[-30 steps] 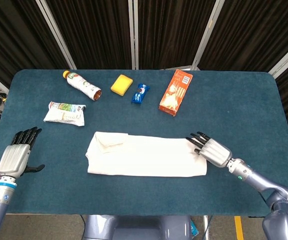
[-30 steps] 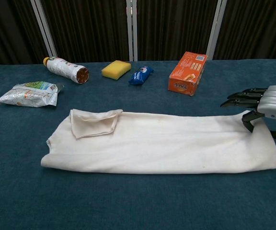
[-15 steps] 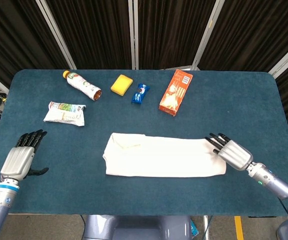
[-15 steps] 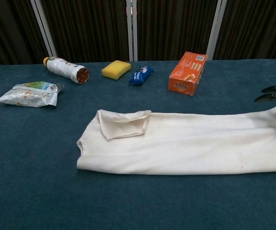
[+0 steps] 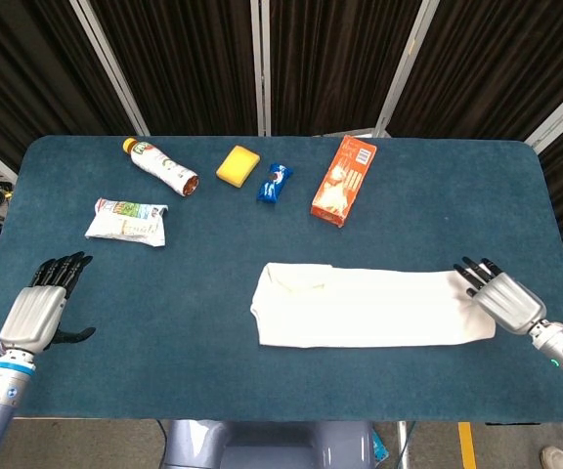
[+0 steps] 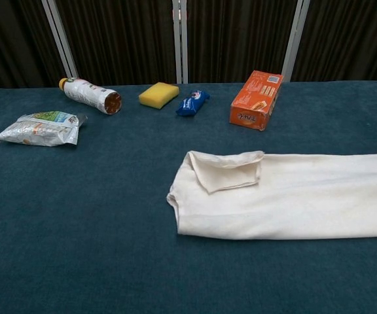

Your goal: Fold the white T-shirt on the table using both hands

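Note:
The white T-shirt (image 5: 369,308) lies as a long, narrow folded strip on the blue table (image 5: 203,322), right of centre. A sleeve flap (image 6: 226,169) is turned over at its left end. My right hand (image 5: 501,296) rests on the shirt's right end near the table's right front, fingers stretched over the cloth, and the shirt moves with it. The chest view shows the T-shirt (image 6: 293,196) running off the right edge, with no hand in it. My left hand (image 5: 35,311) hovers at the front left, fingers apart, holding nothing, far from the shirt.
Along the back stand a lying bottle (image 5: 160,165), a yellow sponge (image 5: 238,164), a blue packet (image 5: 275,182) and an orange box (image 5: 343,180). A snack bag (image 5: 127,221) lies at the left. The table's right edge is close to my right hand.
My right hand has slid to the right and dragged the whole shirt with it, partly out of the chest view. The left hand has barely moved.

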Controlling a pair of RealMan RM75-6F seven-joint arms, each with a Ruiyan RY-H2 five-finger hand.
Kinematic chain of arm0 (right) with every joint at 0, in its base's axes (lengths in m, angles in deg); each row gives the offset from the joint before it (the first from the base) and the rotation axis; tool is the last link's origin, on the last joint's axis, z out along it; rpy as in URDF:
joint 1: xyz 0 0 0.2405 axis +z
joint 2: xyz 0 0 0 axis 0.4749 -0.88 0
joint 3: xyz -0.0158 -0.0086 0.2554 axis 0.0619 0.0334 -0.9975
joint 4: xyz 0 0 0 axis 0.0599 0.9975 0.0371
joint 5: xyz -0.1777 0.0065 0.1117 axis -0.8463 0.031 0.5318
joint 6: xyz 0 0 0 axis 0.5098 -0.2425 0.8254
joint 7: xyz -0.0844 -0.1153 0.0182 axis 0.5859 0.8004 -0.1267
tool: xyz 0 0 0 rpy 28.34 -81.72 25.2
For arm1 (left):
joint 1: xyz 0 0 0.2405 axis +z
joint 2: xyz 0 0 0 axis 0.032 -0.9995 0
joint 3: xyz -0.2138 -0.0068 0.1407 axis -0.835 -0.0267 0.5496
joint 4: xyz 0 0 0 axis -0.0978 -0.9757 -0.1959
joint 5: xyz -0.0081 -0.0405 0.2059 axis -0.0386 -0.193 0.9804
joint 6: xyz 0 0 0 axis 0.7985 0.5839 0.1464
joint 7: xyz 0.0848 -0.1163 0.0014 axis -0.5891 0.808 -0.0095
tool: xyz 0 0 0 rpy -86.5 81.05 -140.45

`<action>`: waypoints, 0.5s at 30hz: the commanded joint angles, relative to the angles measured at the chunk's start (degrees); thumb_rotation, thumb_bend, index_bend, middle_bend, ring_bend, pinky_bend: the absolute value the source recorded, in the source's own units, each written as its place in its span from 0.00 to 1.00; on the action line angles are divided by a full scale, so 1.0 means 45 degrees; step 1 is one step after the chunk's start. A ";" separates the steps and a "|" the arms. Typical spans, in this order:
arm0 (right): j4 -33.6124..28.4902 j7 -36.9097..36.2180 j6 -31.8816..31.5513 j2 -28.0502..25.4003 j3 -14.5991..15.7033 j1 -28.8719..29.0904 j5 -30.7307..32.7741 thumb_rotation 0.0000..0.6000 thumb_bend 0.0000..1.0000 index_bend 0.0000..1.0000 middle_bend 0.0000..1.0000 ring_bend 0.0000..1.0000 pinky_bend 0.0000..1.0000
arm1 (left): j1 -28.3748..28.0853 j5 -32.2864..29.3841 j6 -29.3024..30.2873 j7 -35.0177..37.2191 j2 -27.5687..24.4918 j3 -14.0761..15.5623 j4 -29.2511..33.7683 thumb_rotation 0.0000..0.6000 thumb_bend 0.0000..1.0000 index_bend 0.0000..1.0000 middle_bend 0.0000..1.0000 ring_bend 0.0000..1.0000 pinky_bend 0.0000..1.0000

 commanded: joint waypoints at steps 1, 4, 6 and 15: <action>-0.0398 -0.0185 0.0009 -0.0177 -0.0101 -0.0097 0.0132 1.00 0.47 0.69 0.10 0.00 0.21 | 0.0031 0.0082 0.0032 0.0084 -0.0058 -0.0002 0.0058 1.00 0.15 0.00 0.00 0.00 0.00; -0.0822 -0.0349 -0.0470 -0.0209 -0.0141 0.0014 0.0099 1.00 0.47 0.70 0.11 0.00 0.21 | 0.0055 0.0148 0.0027 0.0201 -0.0121 0.0002 0.0102 1.00 0.15 0.00 0.00 0.00 0.00; -0.1421 -0.0484 -0.0856 -0.0242 -0.0254 0.0251 0.0106 1.00 0.47 0.70 0.12 0.00 0.21 | 0.0063 0.0199 -0.0027 0.0330 -0.0195 0.0012 0.0105 1.00 0.15 0.00 0.00 0.00 0.00; -0.6613 0.0573 -0.0459 -0.1038 -0.1456 0.2414 0.0444 1.00 0.47 0.71 0.12 0.00 0.21 | 0.0123 0.0270 -0.0109 0.0791 -0.0446 -0.0035 0.0095 1.00 0.15 0.00 0.00 0.00 0.00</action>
